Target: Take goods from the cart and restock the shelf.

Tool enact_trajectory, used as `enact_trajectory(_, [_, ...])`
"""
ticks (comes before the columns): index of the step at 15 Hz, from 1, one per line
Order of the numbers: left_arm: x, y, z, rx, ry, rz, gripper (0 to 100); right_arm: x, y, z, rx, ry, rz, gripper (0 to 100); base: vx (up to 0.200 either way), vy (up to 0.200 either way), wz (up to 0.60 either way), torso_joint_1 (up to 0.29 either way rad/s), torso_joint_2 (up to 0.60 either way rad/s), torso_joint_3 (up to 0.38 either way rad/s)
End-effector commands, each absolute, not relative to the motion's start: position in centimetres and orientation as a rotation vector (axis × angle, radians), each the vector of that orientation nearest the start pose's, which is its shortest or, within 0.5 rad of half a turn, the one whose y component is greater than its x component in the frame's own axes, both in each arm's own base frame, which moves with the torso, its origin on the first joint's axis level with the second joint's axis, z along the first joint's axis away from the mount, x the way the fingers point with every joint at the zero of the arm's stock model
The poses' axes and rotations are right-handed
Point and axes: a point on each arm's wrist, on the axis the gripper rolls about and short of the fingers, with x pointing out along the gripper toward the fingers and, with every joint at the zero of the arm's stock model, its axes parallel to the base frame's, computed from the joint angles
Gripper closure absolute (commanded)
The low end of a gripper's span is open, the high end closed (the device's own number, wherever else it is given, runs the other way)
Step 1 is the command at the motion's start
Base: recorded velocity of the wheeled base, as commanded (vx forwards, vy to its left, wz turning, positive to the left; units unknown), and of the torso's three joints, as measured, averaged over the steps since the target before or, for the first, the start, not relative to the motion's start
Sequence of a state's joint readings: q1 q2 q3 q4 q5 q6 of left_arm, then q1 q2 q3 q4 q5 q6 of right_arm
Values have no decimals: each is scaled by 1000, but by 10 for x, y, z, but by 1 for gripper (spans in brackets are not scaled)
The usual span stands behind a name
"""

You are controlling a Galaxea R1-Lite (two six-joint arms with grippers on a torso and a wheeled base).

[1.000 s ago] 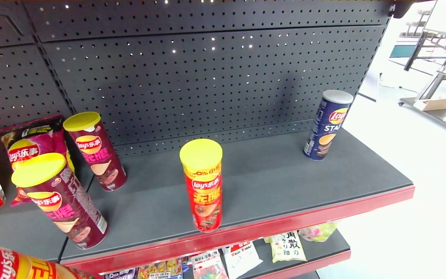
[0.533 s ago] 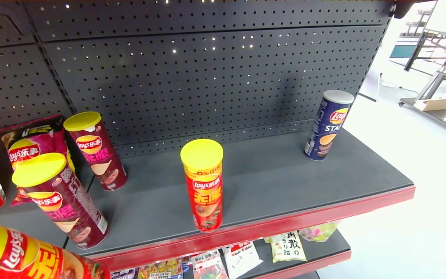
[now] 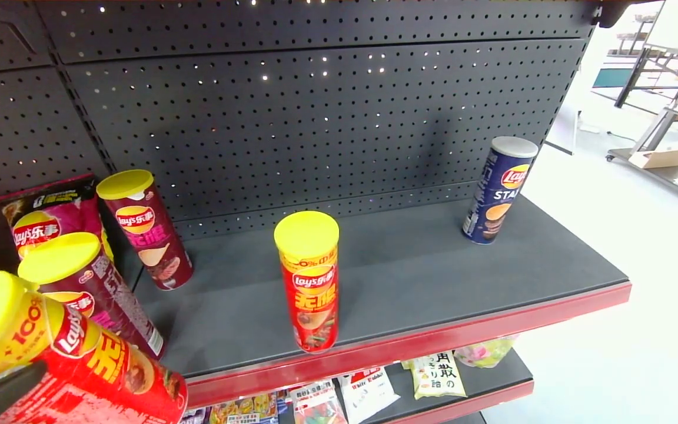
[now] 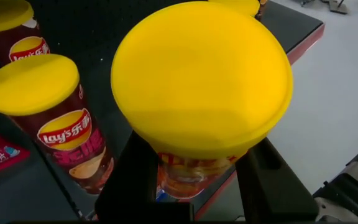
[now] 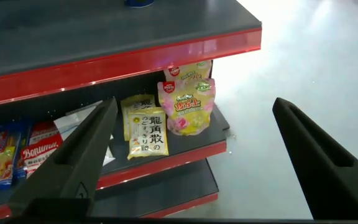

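My left gripper [image 4: 197, 183] is shut on a red chip can with a yellow lid [image 4: 201, 74], its dark fingers [image 4: 129, 180] on either side of the body. In the head view this held can [image 3: 74, 353] is tilted at the lower left, in front of the shelf's red front edge [image 3: 409, 347] and close to a maroon can [image 3: 89, 294]. On the shelf board [image 3: 433, 277] stand a second maroon can [image 3: 142, 227], a red can [image 3: 311, 282] in the middle and a navy can [image 3: 498, 188] at the right. My right gripper [image 5: 191, 155] is open and holds nothing, below the shelf's level.
Chip bags [image 3: 45, 221] lean at the shelf's far left. A perforated back panel [image 3: 315, 118] closes the rear. Free board lies between the red and navy cans. Lower shelves hold snack packets [image 5: 185, 106]. Open floor [image 3: 639, 265] is to the right.
The held red can has risen from the bottom left corner and come further into the head view, closer to the front maroon can. The cans on the shelf have not moved.
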State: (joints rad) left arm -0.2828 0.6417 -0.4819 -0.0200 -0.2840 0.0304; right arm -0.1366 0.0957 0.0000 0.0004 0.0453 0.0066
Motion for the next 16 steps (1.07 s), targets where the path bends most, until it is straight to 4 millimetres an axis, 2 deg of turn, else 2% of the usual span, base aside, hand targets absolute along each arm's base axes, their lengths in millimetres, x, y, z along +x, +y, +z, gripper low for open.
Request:
enact_trajectory(1, [56,-23,210,30,184,-564,100,-15,3,77,15,98,-91,0,0,0,0,0,0,0])
enact_trajectory(5, [89,-32,212,31,213,-567,100,-15,3,77,15,99,-92,0,0,0,0,0,0,0])
enact_trajectory(6, [89,-32,212,31,213,-567,100,-15,3,77,15,99,-92,0,0,0,0,0,0,0])
enact_trajectory(7, [109,-39,215,42,218,-576,100,-15,3,77,15,99,-91,0,0,0,0,0,0,0])
enact_trajectory(10, [149,-51,225,54,203,-580,100,-15,3,77,15,99,-91,0,0,0,0,0,0,0])
enact_trajectory(12, [168,-60,230,80,199,-600,100,-15,3,77,15,98,-92,0,0,0,0,0,0,0])
enact_trajectory(16, [188,-76,222,94,251,-646,100,-15,3,77,15,99,-91,0,0,0,0,0,0,0])
